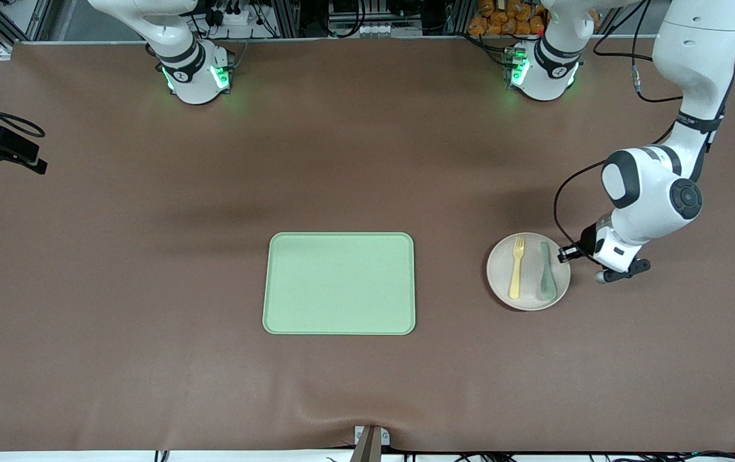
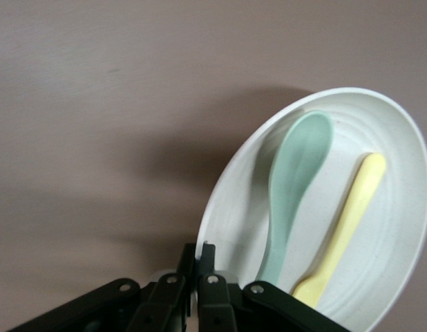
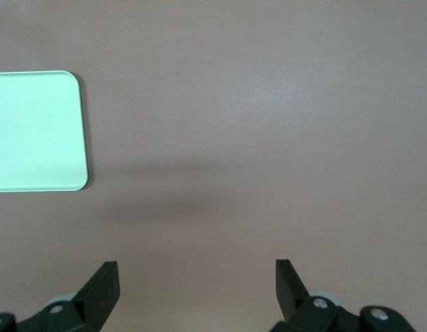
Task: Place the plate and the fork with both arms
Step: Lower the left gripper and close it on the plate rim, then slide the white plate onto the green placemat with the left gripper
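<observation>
The off-white plate [image 1: 502,273] is toward the left arm's end of the table, beside the green tray. The pale-yellow fork [image 1: 517,268] lies in it, next to a grey-green spoon [image 1: 545,274]. My left gripper [image 1: 569,254] is shut on the plate's rim at the edge closest to the left arm's end. The left wrist view shows the gripper [image 2: 200,250] pinching the rim, with the plate [image 2: 400,207], fork [image 2: 346,225] and spoon [image 2: 296,176]. I cannot tell whether the plate is lifted. My right gripper [image 3: 196,271] is open and empty, high over bare table.
The rectangular light-green tray [image 1: 339,283] lies empty at the table's middle; its corner shows in the right wrist view [image 3: 34,131]. The brown table cover [image 1: 149,289] spreads around it. My black right gripper is at the right arm's end.
</observation>
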Tool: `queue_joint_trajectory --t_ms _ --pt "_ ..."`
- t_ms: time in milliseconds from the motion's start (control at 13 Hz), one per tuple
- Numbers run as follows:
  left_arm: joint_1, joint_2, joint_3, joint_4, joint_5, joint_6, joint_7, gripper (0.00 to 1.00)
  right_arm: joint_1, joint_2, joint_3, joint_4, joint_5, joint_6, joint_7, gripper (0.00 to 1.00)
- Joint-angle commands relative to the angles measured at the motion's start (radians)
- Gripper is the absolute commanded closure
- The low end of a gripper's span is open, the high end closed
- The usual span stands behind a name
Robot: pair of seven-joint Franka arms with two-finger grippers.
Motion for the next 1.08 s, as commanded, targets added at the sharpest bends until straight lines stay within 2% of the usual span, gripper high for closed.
queue_joint_trajectory --t_ms 0,232,540,1003 --pt "0.001 -0.001 -0.052 0.079 -0.025 -0.083 -0.005 1.0 -0.007 -0.028 0.003 -0.034 0.015 0.018 0.01 0.0" --pt "-0.003 -0.001 -0.116 0.163 -0.025 -0.169 -0.075 1.0 -0.007 -0.028 0.003 -0.034 0.015 0.018 0.01 0.0" --pt "-0.035 0.036 -0.216 0.274 -0.025 -0.183 -0.216 1.0 -0.007 -0.028 0.003 -0.035 0.015 0.018 0.01 0.0" --pt "-0.258 0.195 -0.209 0.453 -0.013 -0.176 -0.454 1.0 -0.009 -0.028 0.002 -0.035 0.015 0.016 0.01 0.0"
